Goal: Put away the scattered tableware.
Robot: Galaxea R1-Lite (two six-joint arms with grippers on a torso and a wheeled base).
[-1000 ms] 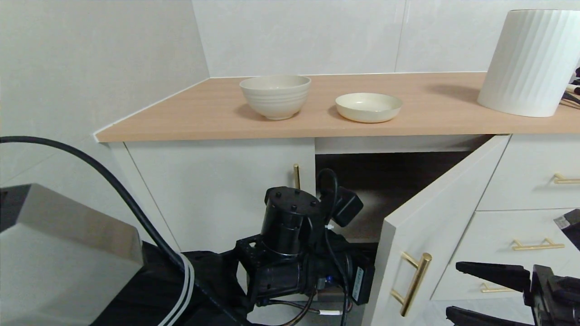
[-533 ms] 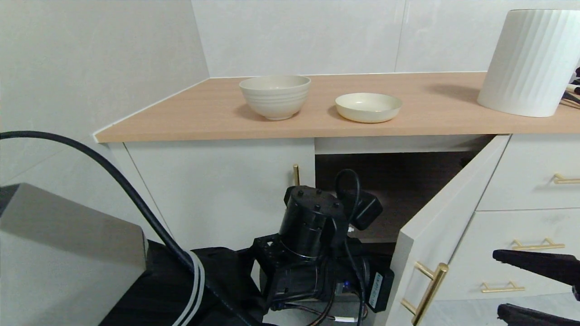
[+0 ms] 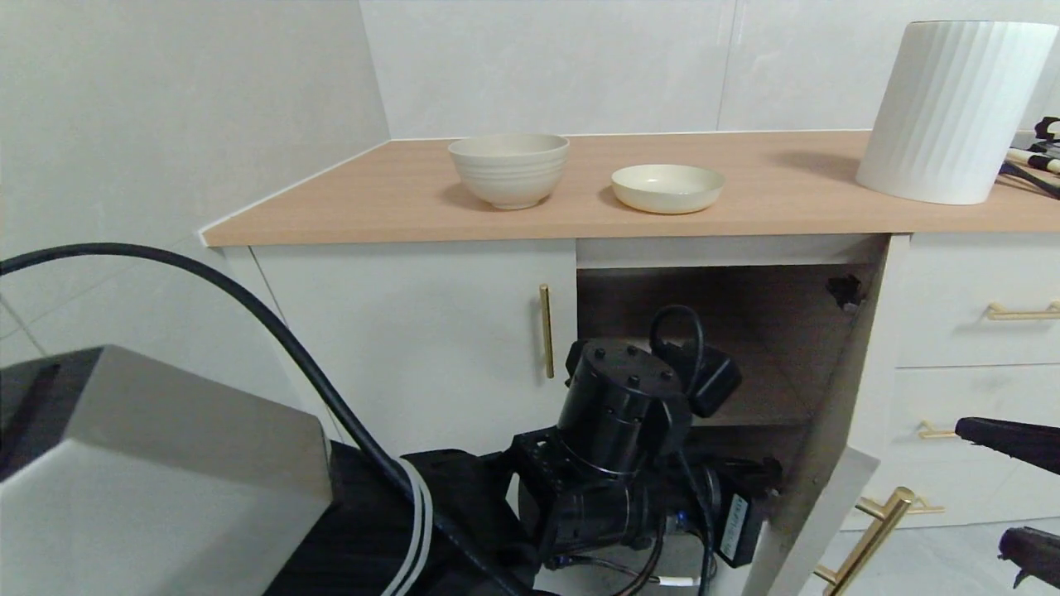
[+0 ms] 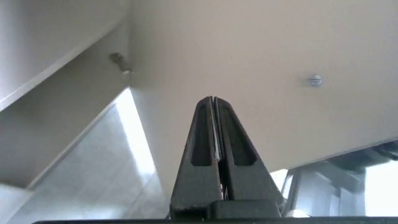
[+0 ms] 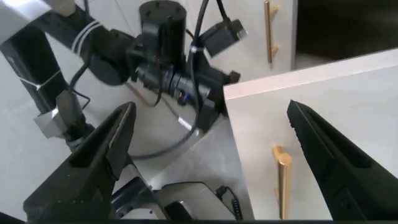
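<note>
Your left gripper (image 4: 212, 149) sits low by the open cabinet door (image 5: 336, 106), fingers pressed together, empty | right gripper (image 5: 211, 155) spread wide, empty | bowl (image 3: 508, 170), dish (image 3: 667, 187) on counter (image 3: 348, 207), side by side, rims up.

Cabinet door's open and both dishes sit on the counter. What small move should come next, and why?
Probably raise the right claw from down beside the open cabinet door toward the shallow dish. Its jaws stand open and empty, and the dish lies on the countertop on that arm's side, while the bowl sits farther left.
</note>
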